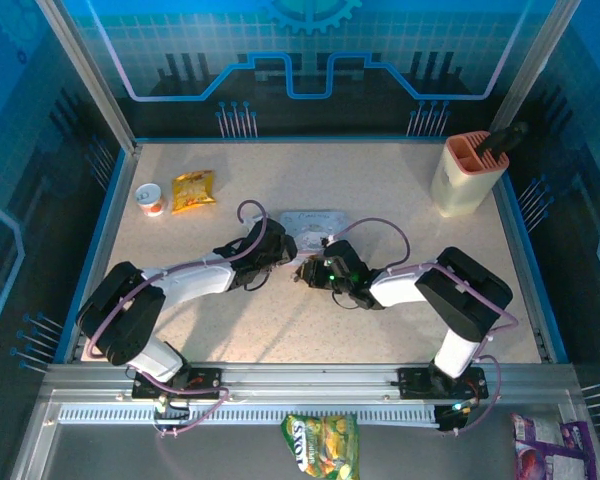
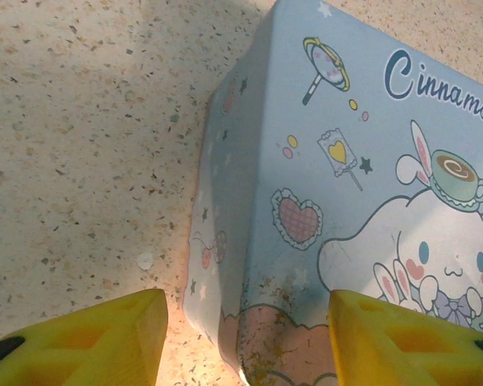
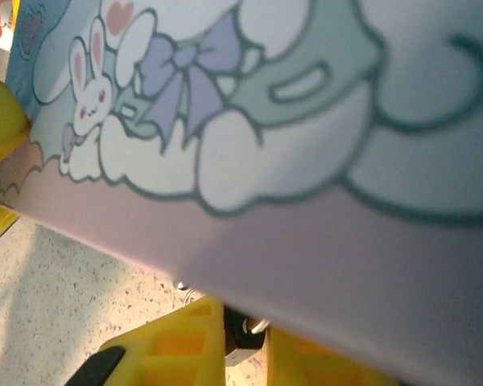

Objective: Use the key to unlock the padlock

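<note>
Dark padlock (image 3: 243, 336) — half hidden by tin (image 3: 322, 241) — in right pincer (image 3: 245, 362).

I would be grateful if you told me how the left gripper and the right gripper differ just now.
The left gripper has its jaws wide apart; the right gripper has them nearly together. The left gripper straddles a corner of the tin; the right gripper pinches the small dark padlock. Both have yellow jaws.

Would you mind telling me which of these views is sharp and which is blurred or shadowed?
Left wrist: the tin prints sharp, with a shadow on the table beside it. Right wrist: tin too close, blurred. Top external: evenly lit, soft shadows, blue-tinted walls.
</note>
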`<state>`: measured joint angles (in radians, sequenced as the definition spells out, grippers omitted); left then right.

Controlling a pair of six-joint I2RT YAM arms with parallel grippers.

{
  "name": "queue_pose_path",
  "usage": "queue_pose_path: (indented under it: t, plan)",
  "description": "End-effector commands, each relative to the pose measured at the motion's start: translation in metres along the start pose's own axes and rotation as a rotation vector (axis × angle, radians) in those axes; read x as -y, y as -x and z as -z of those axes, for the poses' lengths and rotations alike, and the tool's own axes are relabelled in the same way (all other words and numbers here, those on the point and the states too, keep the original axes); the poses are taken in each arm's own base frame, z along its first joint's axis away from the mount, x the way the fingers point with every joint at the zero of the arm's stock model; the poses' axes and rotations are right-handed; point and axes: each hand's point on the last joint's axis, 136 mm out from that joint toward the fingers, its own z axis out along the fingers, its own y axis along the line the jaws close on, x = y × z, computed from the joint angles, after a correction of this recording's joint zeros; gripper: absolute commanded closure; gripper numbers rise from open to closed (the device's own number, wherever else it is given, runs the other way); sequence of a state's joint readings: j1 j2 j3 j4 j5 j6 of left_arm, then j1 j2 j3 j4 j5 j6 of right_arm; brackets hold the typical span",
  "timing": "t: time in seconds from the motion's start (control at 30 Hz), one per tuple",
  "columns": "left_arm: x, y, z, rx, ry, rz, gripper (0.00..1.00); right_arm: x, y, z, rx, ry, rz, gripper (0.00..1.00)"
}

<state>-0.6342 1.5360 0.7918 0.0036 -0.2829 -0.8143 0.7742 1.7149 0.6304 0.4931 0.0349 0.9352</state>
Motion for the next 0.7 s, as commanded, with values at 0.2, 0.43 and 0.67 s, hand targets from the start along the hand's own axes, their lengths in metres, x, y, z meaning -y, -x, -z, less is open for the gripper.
queue_pose_path:
  t: [0.2, 0.43, 0.67]
  plan:
    - [-0.020, -0.022, -0.006, -0.059, 0.102, -0.036, 0.45, 0.032, -0.024, 0.012, -0.041, -0.083, -0.073, 0.93]
    - [-0.019, -0.027, -0.006, -0.063, 0.111, -0.049, 0.45, 0.042, -0.012, 0.025, 0.017, -0.112, -0.090, 0.99]
    - [-0.010, -0.036, -0.007, -0.071, 0.095, -0.055, 0.46, 0.042, 0.004, 0.028, 0.061, -0.085, -0.145, 1.00]
